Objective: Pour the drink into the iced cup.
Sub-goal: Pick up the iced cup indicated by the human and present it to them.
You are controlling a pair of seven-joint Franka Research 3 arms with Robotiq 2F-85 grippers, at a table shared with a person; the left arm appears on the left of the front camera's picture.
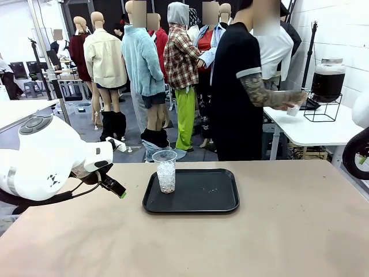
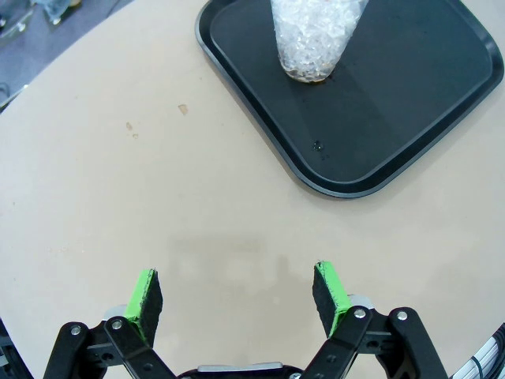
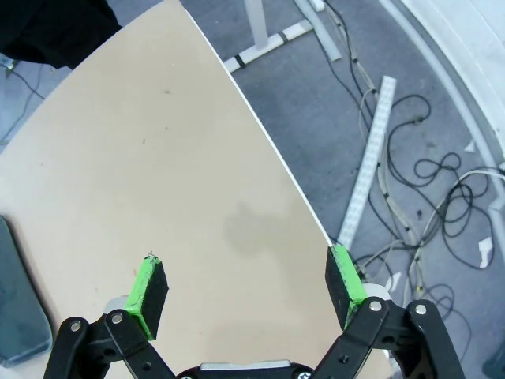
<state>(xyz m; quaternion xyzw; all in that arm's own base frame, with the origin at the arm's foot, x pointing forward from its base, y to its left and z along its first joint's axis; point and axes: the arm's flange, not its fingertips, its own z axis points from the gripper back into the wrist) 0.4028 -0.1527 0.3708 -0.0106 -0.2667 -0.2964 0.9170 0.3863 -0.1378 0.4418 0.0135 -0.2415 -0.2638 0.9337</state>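
Note:
The iced cup (image 1: 166, 171), clear plastic and full of ice, stands on the left part of a black tray (image 1: 202, 199) at mid-table. In the left wrist view the iced cup (image 2: 316, 39) sits at the top on the tray (image 2: 410, 118). My left gripper (image 1: 115, 187) hovers left of the tray; seen from its own wrist, the left gripper (image 2: 237, 296) is open and empty above bare table. My right gripper (image 3: 246, 286) is open and empty over the table's right edge. The drink (image 1: 328, 82) is dark liquid in a glass dispenser jar on a side table at the far right.
A person in a black shirt stands beyond the table, turned toward the side table (image 1: 311, 130), one hand holding a small clear cup (image 1: 294, 108) near the jar. Part of my right arm (image 1: 358, 147) shows at the right edge. Cables (image 3: 410, 181) lie on the floor beside the table.

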